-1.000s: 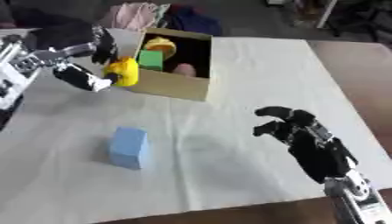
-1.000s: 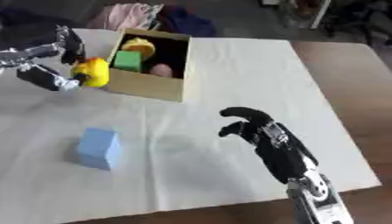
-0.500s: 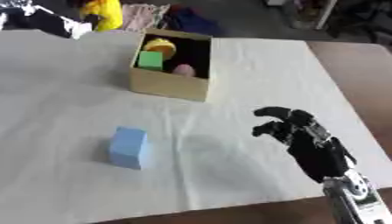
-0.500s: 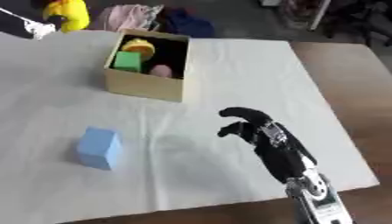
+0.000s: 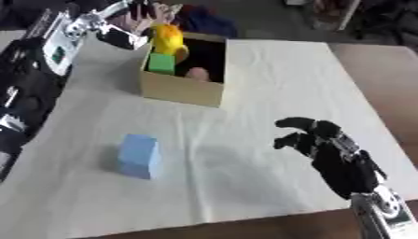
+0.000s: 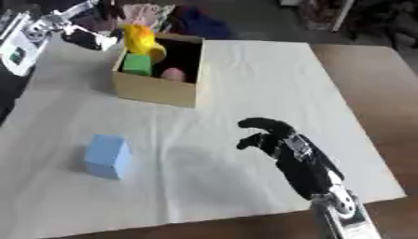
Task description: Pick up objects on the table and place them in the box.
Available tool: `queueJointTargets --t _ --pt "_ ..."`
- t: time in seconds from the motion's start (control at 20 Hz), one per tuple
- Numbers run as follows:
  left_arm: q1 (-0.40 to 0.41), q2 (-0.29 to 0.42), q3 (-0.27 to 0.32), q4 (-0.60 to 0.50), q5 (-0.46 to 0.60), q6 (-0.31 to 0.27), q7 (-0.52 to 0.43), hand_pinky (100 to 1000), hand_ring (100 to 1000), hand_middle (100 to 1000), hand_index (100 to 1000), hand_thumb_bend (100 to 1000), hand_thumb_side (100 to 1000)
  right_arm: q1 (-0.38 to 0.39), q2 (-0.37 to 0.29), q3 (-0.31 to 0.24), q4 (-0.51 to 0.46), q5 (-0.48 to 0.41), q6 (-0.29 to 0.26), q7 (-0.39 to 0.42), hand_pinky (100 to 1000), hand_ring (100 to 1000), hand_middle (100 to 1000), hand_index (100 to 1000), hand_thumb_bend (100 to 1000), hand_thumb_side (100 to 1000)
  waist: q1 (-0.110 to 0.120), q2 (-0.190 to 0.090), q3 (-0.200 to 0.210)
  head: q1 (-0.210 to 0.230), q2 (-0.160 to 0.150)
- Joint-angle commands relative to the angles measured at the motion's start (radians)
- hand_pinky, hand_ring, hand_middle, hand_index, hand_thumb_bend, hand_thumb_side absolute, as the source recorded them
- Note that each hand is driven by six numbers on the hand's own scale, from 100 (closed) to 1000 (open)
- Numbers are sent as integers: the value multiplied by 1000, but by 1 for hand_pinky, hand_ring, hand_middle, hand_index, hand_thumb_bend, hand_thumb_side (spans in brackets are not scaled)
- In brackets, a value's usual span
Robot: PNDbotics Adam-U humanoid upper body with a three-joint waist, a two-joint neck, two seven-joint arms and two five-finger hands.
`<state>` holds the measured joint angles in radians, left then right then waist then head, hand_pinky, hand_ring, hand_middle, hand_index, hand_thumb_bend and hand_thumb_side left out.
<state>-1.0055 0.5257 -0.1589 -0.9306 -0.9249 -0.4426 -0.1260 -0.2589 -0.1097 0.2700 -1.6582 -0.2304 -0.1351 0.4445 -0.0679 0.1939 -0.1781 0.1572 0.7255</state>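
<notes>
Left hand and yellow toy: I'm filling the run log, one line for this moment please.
left hand: has just let go of yellow toy over cardboard box | right hand: idle, curled | blue block: on table

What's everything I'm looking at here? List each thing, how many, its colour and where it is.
Box: one, tan cardboard, open top, far left part of the table.
Yellow toy: one, yellow, over the box's far left corner, at the left robot hand.
Green block: one, green, inside the box at its left.
Pink thing: one, pink, rounded, inside the box beside the green block.
Blue block: one, light blue, on the cloth in front of the box.
Cloth: one, white, covering most of the table.
Table: one, brown wood, bare at the right.
Left robot hand: black and silver, above the box.
Right robot hand: black, fingers curled, lower right, holding nothing.
</notes>
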Motion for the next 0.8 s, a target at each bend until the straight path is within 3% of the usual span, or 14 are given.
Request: queueJointTargets --t 0.05,0.1,0.2,0.35,0.4,0.5,0.8 --pt "-22 -10 2 12 -57 -5 56 733 677 746 882 254 298 -11 -3 0 -10 -4 -1 5 837 669 807 829 100 964 -9 -25 -2 5 -4" --pt "-20 -11 -1 11 -61 -10 66 746 698 770 897 223 381 -11 -3 -1 -9 -4 -1 4 837 669 807 829 100 964 -9 -25 -2 5 -4" --pt "-15 -7 -6 4 -50 -22 61 763 724 795 908 189 447 -10 -3 -2 -9 -3 -1 4 837 669 807 829 100 964 -8 -25 0 2 -4" --pt "-9 23 -13 -44 13 -38 32 765 729 796 897 163 363 -10 -4 -5 -11 -3 -2 2 837 669 807 829 100 962 -5 -24 5 -6 -6" --pt "-3 40 -20 -72 47 -44 15 755 712 775 876 141 285 -10 -5 -7 -11 -2 -2 1 837 668 807 829 100 963 -3 -24 7 -10 -6" --pt "15 85 -39 -144 134 -59 -37 751 697 751 859 134 253 -10 -9 -11 -9 1 -3 -2 837 668 807 829 100 963 0 -24 12 -17 -6" --pt "137 290 -130 -417 389 -116 -315 760 688 728 847 220 334 -11 -18 -18 -10 7 -6 -9 837 668 807 829 100 959 14 -24 24 -38 -10"
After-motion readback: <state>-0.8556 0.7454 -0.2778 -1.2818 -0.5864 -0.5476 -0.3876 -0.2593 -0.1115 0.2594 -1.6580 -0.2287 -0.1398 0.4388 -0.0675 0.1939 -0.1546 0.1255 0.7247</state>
